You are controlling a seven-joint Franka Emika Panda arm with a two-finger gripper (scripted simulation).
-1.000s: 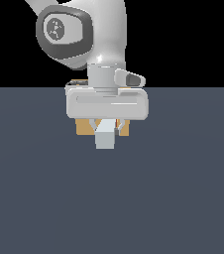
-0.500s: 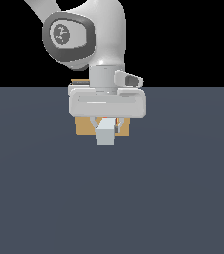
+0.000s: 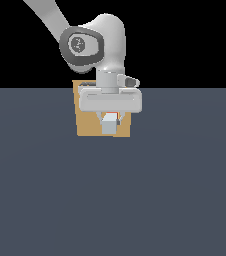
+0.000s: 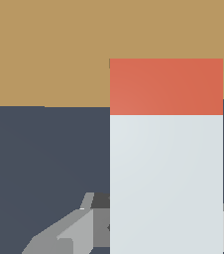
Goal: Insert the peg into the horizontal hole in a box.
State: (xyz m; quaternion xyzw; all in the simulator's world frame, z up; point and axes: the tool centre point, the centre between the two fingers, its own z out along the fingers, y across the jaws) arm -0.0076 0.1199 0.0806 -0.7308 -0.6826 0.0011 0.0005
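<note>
The tan box [image 3: 88, 123] stands on the dark floor, behind my hand in the exterior view. My gripper [image 3: 110, 119] is shut on the peg [image 3: 108, 126], which lies level and points at the box face. Its grey-white end faces the camera and a sliver of its red end [image 3: 114, 114] shows under the hand. In the wrist view the peg [image 4: 166, 183] runs forward, and its red end [image 4: 166, 87] meets the box face [image 4: 49, 49]. The hole is hidden by the peg. A grey finger [image 4: 67, 230] shows on each side of the peg.
The dark blue-grey floor [image 3: 113, 200] spreads around the box. The white arm [image 3: 105, 45] rises above the hand and leans toward the exterior view's left.
The arm has carried the peg away from the camera toward the box. Less of the peg's length shows in front of the box face than one second ago.
</note>
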